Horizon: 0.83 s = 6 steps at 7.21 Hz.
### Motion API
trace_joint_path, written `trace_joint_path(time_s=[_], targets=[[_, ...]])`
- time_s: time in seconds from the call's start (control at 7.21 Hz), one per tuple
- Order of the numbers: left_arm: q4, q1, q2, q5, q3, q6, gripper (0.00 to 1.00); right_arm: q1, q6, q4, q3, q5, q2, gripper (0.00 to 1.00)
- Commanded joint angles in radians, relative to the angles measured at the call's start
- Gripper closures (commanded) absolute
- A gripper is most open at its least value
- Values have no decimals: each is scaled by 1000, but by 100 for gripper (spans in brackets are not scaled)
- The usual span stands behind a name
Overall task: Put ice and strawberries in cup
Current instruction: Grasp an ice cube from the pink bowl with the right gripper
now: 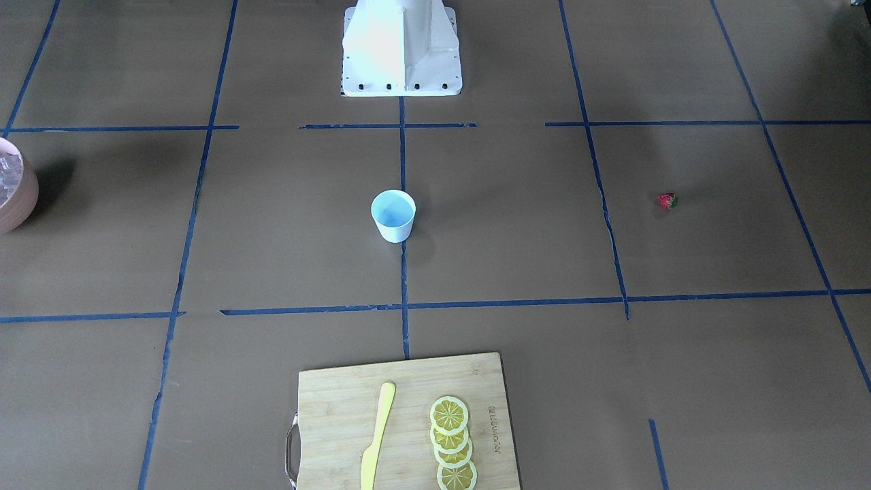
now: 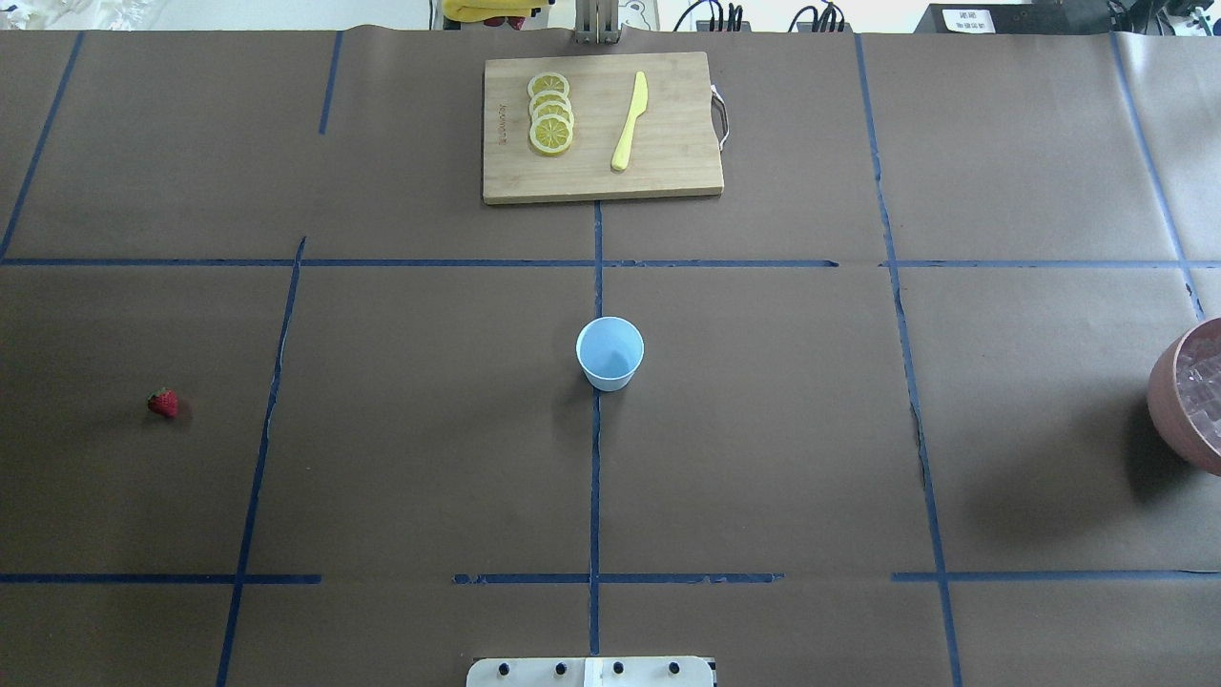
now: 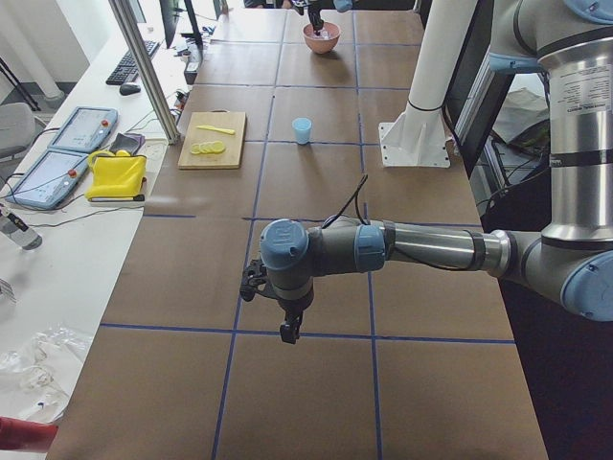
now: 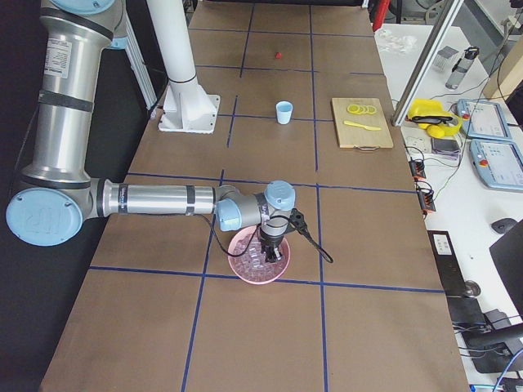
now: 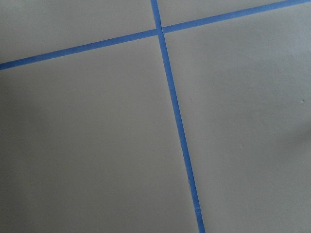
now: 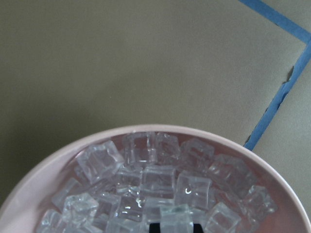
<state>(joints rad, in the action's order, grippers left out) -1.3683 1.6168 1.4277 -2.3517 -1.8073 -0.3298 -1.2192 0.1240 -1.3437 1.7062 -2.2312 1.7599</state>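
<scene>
The pale blue cup (image 2: pixel 610 353) stands upright at the table's middle (image 1: pixel 393 216). The tiny red strawberry (image 2: pixel 163 404) lies alone on the robot's left side (image 1: pixel 667 201). Clear ice cubes (image 6: pixel 155 182) fill a pink bowl (image 4: pixel 245 272) at the robot's right end. My right gripper (image 4: pixel 269 250) hangs down into the bowl, right over the ice. Only a dark sliver of it shows at the right wrist view's bottom edge, so I cannot tell its state. My left gripper (image 3: pixel 287 332) hovers above the table's left end; I cannot tell whether it is open.
A wooden cutting board (image 2: pixel 668 181) with lemon slices (image 2: pixel 550 113) and a yellow knife (image 2: pixel 630 122) lies at the far side, opposite the robot's base (image 1: pixel 401 47). Blue tape lines grid the brown table. The bowl's rim (image 2: pixel 1169 382) shows at the overhead view's right edge.
</scene>
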Motion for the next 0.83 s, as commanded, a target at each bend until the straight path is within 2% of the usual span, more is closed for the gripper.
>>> trace_joint_path(time_s=[0.0, 0.42, 0.69], targets=[[0, 0, 0, 0, -1, 0, 0, -3, 3, 0, 6, -1, -3, 97], [0, 0, 0, 0, 0, 0, 0, -72, -13, -15, 50, -10, -65, 97], [0, 0, 0, 0, 0, 0, 0, -71, -166, -14, 110, -10, -121, 95]])
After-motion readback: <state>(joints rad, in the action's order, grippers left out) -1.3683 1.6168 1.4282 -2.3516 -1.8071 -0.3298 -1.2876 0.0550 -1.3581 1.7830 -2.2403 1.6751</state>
